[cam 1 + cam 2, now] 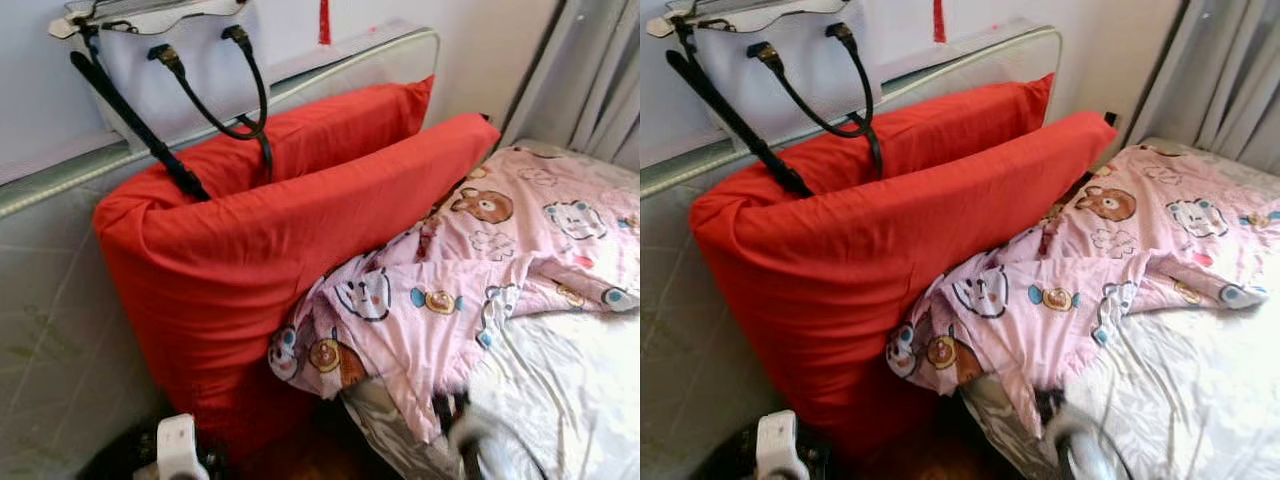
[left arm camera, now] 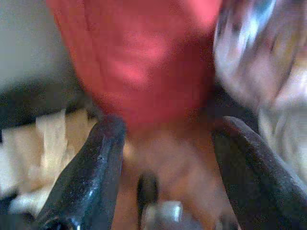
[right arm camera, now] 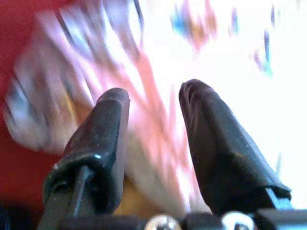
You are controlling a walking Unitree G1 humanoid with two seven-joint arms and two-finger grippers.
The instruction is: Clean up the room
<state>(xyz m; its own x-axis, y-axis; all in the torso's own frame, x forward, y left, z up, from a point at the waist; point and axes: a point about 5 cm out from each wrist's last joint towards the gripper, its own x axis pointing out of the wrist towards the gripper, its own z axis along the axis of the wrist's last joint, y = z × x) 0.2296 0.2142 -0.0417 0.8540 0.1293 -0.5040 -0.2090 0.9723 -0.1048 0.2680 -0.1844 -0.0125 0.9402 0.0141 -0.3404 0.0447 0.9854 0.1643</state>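
Item, far left: mattress in pale quilted fabric, standing on edge against the wall; a white handbag (image 1: 150, 40) with black handles and a long black strap (image 1: 130, 120) is sitting on its top edge, the strap hanging down onto the cushion.

Item, lower left: left pincer (image 2: 165, 143), fingers (image 2: 91, 177) spread wide apart and holding nothing, pointing at the foot of the red cushion over a strip of wooden floor (image 1: 310, 455); this wrist view is blurring.

Item, centre: one large red cushion (image 1: 260, 240), folded double and standing on edge, leaning against the upright mattress, the front half touching the bedding.

Item, centre to right: pink blanket (image 1: 470, 270) printed with cartoon bears, lying crumpled on the bed, one corner drooping over the mattress edge against the red cushion; white satin sheet (image 1: 570, 390) lying bare beside it.

Item, lower right: right pincer (image 3: 153, 143), fingers parted and empty, hovering just over the pink blanket near the mattress edge; view blurring.

Item, far right: grey curtain (image 1: 600, 70) hanging behind the bed.
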